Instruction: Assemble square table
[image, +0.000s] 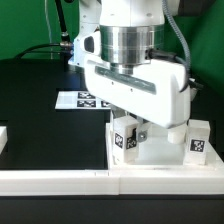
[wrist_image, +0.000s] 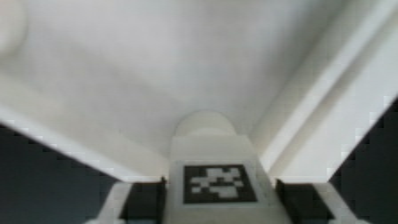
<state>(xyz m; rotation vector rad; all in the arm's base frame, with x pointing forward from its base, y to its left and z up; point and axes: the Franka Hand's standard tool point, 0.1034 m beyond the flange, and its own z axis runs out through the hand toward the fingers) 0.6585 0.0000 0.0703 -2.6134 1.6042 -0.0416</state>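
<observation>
My gripper (image: 137, 130) hangs low near the front of the table, and the wrist view shows it (wrist_image: 217, 196) shut on a short white leg (wrist_image: 217, 160) with a black-and-white tag on its face. The dark pads (wrist_image: 150, 198) press on both sides of that leg. In the exterior view the same leg (image: 123, 141) stands upright under the hand. A second tagged leg (image: 198, 143) stands to the exterior view's right. Behind the held leg, the wrist view is filled by the white tabletop (wrist_image: 160, 70) with its raised rim. The hand hides part of it in the exterior view.
A long white rail (image: 100, 181) runs along the front edge, just below the gripper. The marker board (image: 78, 100) lies flat on the black table behind and to the exterior view's left. Another white piece (image: 3, 138) shows at the exterior view's left edge.
</observation>
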